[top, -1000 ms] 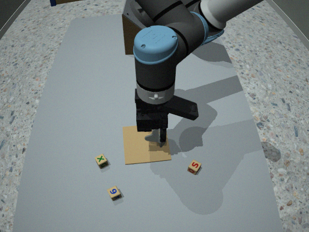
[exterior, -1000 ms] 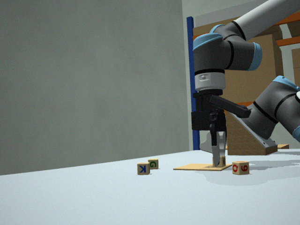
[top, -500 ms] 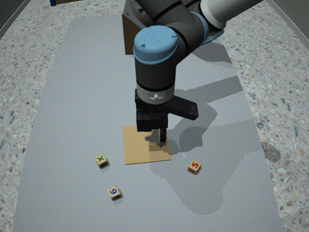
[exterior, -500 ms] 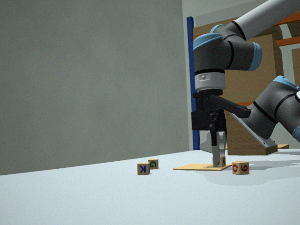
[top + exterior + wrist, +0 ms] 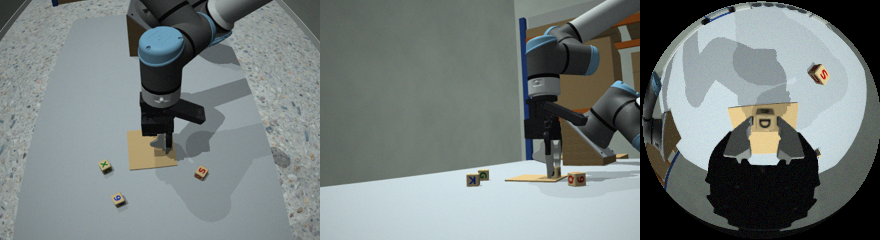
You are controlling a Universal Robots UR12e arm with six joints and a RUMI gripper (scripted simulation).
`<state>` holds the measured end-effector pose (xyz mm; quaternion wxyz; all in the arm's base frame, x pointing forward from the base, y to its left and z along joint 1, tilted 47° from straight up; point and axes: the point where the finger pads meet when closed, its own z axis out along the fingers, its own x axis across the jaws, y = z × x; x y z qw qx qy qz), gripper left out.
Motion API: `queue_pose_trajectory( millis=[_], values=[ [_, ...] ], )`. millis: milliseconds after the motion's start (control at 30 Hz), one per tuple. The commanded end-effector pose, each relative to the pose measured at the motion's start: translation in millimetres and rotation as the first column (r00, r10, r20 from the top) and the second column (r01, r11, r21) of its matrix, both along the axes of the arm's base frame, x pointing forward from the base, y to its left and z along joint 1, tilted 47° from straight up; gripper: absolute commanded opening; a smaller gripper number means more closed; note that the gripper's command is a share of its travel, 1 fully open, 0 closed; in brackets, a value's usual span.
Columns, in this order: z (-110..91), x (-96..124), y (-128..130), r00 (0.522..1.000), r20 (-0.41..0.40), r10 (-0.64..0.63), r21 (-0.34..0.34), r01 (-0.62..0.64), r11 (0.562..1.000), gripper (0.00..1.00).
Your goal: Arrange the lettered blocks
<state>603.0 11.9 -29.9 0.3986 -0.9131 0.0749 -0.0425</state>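
In the top view, we see the gripper point(image 5: 163, 145) pointing straight down over the tan mat point(image 5: 139, 157), which lies on the grey table point(image 5: 64, 103). The wrist view shows the D block point(image 5: 765, 122) between the two grey fingers, its black "D" on top and reading upright from that camera. The pincer is slightly spread, flanking the block rather than squeezing it. The block sits on the mat toward its 3 o'clock side in the top view (the fingers hide most of it there). The other three blocks are all off the mat. At about 8 o'clock from it is the X block point(image 5: 104, 166), with a green "X" on top and a green "G" on one side. At about 7 o'clock, farther out, is the 9 block point(image 5: 118, 199), with a blue "9" on top and a blue "K" on one side. At about 4 o'clock is the S block point(image 5: 201, 172), with a red "S" on top and a red "Q" and "9" on its sides.
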Motion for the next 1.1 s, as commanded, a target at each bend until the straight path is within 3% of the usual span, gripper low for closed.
queue_pose_trajectory(
  millis=[0, 300, 733, 1067],
  values=[
    [0, 0, -1, 1.000, 0.001, -0.001, -0.001, 0.001, 1.000, 0.28],
    [5, -1, -6, 1.000, 0.001, -0.001, -0.001, 0.001, 1.000, 0.28],
    [48, -9, -51, 1.000, 0.001, -0.001, -0.001, 0.001, 1.000, 0.28],
    [61, -12, -65, 1.000, 0.001, -0.001, -0.001, 0.001, 1.000, 0.28]
  ],
)
